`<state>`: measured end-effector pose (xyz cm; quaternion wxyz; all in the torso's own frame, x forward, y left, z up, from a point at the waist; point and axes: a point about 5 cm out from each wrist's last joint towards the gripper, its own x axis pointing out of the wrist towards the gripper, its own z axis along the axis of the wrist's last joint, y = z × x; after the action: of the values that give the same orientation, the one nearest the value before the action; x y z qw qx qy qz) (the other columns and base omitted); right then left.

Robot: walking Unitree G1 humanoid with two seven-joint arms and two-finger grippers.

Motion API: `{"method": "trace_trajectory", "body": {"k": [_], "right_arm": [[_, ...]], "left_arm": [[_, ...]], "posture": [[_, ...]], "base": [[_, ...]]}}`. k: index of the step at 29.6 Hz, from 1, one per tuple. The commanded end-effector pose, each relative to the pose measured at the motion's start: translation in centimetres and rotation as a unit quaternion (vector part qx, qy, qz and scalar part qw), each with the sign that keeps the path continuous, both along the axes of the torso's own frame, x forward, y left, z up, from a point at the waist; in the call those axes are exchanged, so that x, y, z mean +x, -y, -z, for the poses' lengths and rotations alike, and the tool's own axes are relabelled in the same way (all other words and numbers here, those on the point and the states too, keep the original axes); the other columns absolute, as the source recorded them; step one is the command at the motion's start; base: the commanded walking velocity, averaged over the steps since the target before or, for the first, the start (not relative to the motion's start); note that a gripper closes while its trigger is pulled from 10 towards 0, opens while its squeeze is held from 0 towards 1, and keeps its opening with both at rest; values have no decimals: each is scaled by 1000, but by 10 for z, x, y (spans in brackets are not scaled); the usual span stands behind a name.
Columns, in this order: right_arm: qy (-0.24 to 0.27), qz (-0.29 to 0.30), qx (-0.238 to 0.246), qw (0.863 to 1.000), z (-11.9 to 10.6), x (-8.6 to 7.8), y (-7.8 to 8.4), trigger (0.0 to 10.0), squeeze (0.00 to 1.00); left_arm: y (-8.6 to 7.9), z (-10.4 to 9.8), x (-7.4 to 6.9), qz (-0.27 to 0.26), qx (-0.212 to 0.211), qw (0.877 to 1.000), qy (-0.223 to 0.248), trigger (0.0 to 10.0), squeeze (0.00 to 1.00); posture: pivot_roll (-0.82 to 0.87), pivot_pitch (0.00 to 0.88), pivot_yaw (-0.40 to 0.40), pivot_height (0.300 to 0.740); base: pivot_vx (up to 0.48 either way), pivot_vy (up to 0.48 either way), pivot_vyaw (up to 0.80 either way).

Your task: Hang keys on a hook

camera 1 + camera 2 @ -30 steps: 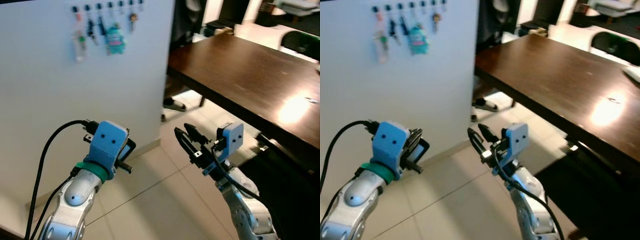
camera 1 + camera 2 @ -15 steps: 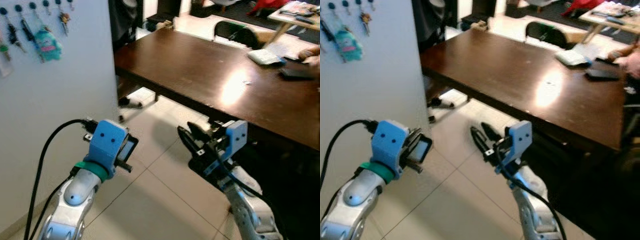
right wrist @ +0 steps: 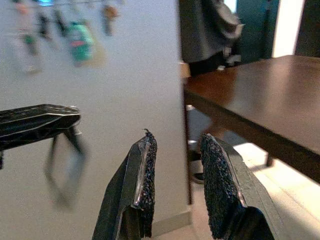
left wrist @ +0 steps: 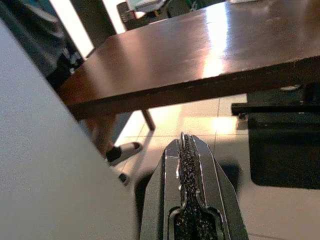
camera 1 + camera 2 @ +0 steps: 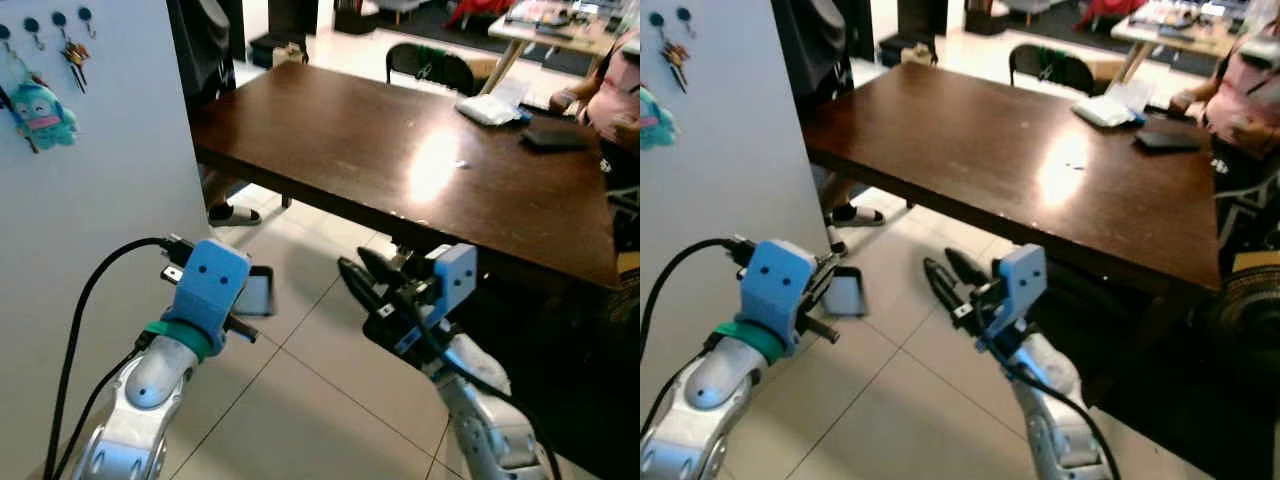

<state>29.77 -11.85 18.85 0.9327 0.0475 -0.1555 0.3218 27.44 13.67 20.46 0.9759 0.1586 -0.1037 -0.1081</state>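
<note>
Both arms are raised over the tiled floor (image 5: 300, 400) beside a dark counter (image 5: 400, 150): left gripper (image 4: 186, 150) jaws pressed together, right gripper (image 3: 175, 175) jaws spread, keys (image 5: 72, 52) hanging on the white wall's (image 5: 90, 200) hooks (image 5: 58, 18).

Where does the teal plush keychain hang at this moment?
The teal plush keychain hangs high on the white wall panel at the robot's far left, beside a bunch of keys, under black hooks.

Bright indoor light — a white glare patch sits on the dark desk (image 5: 430, 165) top. The far background is washed out. In the right wrist view the hanging keys (image 3: 75, 37) are smeared with blur — soft and unfocused.
</note>
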Motion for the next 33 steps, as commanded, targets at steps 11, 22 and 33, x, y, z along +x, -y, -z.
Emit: {"method": "trace_trajectory", "body": {"k": [11, 22, 33], "right_arm": [[-3, 5, -1, 1000, 0, -1, 3, 10000, 0], [4, 8, -18, 1000, 1, 0, 2, 10000, 0], [6, 11, -23, 1000, 0, 1, 3, 10000, 0]], "left_arm": [[3, 2, 0, 5, -1, 1000, -4, 10000, 0], [3, 0, 1, 0, -3, 1000, 1, 10000, 0], [4, -8, 4, 2, -8, 1000, 16, 10000, 0]], "posture": [[50, 72, 82, 740], [49, 64, 79, 740], [47, 59, 77, 740]], "base": [[473, 0, 0], [470, 0, 649], [469, 0, 734]]}}
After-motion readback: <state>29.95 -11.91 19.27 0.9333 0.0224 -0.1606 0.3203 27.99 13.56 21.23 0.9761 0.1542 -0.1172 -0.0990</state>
